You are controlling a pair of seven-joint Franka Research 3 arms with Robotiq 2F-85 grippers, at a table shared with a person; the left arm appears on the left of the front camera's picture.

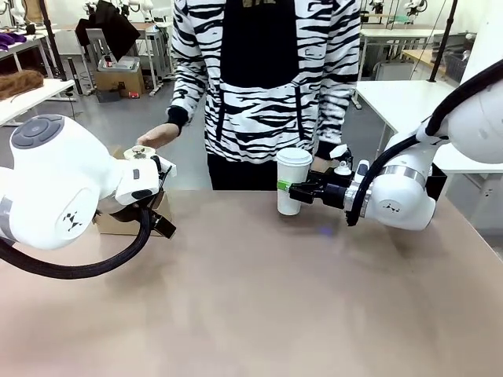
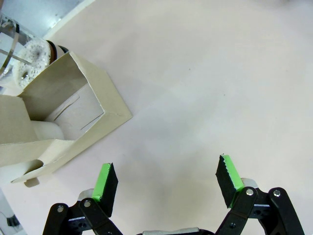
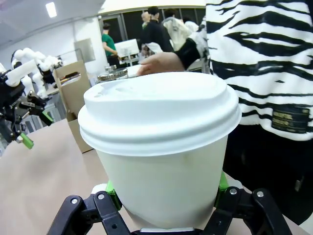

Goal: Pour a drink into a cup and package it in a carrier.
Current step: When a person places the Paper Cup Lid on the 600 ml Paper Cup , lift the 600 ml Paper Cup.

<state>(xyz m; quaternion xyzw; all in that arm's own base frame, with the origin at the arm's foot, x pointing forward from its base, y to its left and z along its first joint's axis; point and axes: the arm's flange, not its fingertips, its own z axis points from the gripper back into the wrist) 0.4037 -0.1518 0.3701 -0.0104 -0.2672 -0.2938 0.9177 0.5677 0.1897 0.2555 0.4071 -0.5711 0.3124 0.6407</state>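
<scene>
Right wrist view: cup (image 3: pixel 164 181) tight between right jaws; left jaws wide, empty, near carrier (image 2: pixel 105 93).

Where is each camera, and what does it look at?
Front: between the arms, facing the person across the table; both arms show.
Left wrist: on that wrist, looking down at the carrier; open left fingers show.
Right wrist: faces the cup, right fingers gripping it.
Shared: front and right wrist both show the cup.

Bright, even overhead light casts only soft shadows on the pale brown tabletop (image 1: pixel 251 314), while wide-angle distortion swells the close tall white lidded paper cup (image 3: pixel 161 161) and the room behind it goes soft.
</scene>
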